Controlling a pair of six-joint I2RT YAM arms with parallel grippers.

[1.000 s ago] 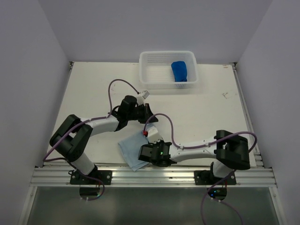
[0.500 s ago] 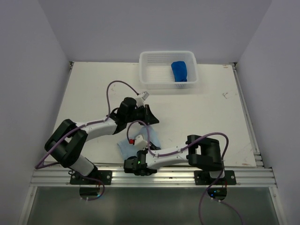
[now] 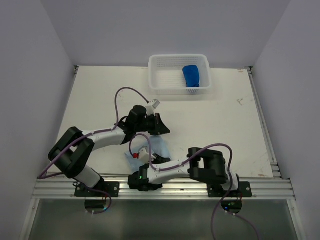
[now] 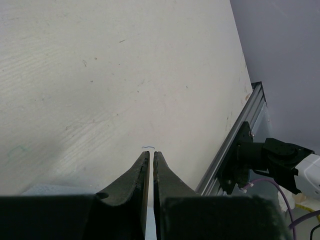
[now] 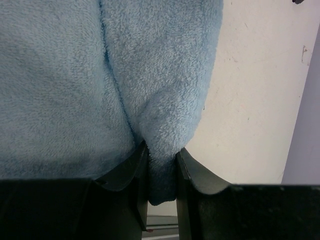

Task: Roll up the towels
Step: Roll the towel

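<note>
The pale blue towel lies bunched near the table's front edge, between the two arms. My right gripper is shut on a thick fold of it, and the terry cloth fills most of the right wrist view. From above, that gripper sits low over the towel with its arm folded along the front rail. My left gripper is shut with nothing between its tips, pointing over bare table; from above it hovers just behind the towel. The dark blue towel lies rolled in the white basket.
The basket stands at the back centre of the table. An aluminium rail runs along the near edge, and it also borders the table in the left wrist view. Purple cables loop above the arms. Walls close in both sides.
The right arm has folded leftward toward the near edge, turning its gripper while keeping hold of the pale blue towel. The left gripper shifted slightly toward the towel.
</note>
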